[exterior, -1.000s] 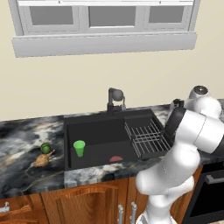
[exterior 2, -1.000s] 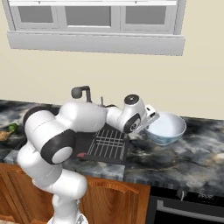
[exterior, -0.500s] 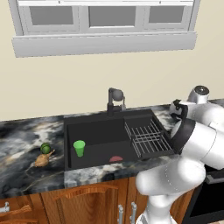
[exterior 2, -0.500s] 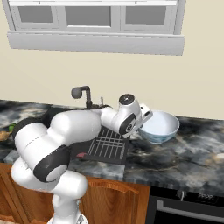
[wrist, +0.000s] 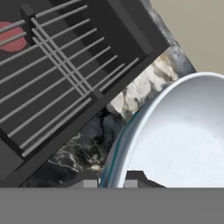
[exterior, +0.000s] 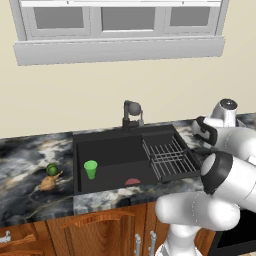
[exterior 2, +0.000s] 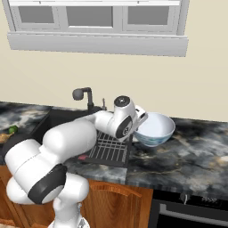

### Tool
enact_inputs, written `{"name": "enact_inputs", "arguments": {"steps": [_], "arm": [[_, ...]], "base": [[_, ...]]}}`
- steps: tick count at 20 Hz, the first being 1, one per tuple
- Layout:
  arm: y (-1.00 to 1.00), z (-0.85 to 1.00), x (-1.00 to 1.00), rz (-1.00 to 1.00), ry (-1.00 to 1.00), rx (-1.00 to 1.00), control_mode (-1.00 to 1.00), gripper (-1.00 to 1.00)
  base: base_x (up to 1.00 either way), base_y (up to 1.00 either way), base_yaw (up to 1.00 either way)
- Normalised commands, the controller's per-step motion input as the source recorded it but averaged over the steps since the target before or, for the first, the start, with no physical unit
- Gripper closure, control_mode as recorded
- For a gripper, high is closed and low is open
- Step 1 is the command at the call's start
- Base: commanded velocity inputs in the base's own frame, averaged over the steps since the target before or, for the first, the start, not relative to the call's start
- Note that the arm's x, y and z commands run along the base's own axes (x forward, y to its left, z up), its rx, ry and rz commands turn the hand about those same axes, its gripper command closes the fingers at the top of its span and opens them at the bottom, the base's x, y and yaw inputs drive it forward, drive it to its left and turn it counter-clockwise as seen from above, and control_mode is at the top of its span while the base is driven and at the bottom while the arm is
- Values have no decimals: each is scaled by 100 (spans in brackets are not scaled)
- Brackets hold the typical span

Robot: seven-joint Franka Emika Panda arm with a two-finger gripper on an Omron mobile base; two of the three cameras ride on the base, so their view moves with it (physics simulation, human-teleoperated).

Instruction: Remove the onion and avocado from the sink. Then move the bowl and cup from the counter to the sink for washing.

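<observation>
Over at about 3 o'clock from the sink (exterior: 125, 162), the gripper (wrist: 112, 181) is clamped on the rim of the bowl (exterior 2: 154, 129). From the hand view you can see one dark fingertip (wrist: 87, 180) on the outside of the bluish rim and the other on the inside, so the jaws are pinched together on that thin wall. From the right base view the bowl looks tilted a bit and sits above the counter (exterior 2: 187, 151), just beside the wire rack (exterior 2: 109, 149); whether its base touches the stone I honestly can't tell.

The cup (exterior: 90, 169) is already in the sink, standing upright on the basin floor toward the 9 o'clock end. There's also a small red thing (exterior: 132, 181) lying flat on the basin floor, near the front wall at roughly 6 o'clock, between the cup and the rack.

The onion (exterior: 47, 183) and avocado (exterior: 51, 170) are out on the counter at 9 o'clock from the sink, right next to each other, maybe touching, with the avocado at the onion's 12 o'clock. The onion's thin tail points up toward the avocado.

The faucet (exterior: 131, 116) stands at the back edge of the sink, 12 o'clock, around the middle. Behind it is a plain beige wall with a window (exterior: 117, 27) above.
</observation>
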Motion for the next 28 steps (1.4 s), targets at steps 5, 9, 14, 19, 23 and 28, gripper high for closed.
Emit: {"name": "enact_inputs", "arguments": {"steps": [5,9,14,19,23,28], "arm": [[27,4,-10,6,1,-1,-100,100],[27,4,-7,8,1,-1,-100,100],[24,4,-9,8,2,-1,-100,100],[26,5,-10,8,1,0,-100,100],[25,6,-12,8,1,0,-100,100],[24,7,-14,8,3,0,-100,100]], "base": [[0,0,0],[0,0,0],[0,0,0],[0,0,0],[0,0,0],[0,0,0]]}}
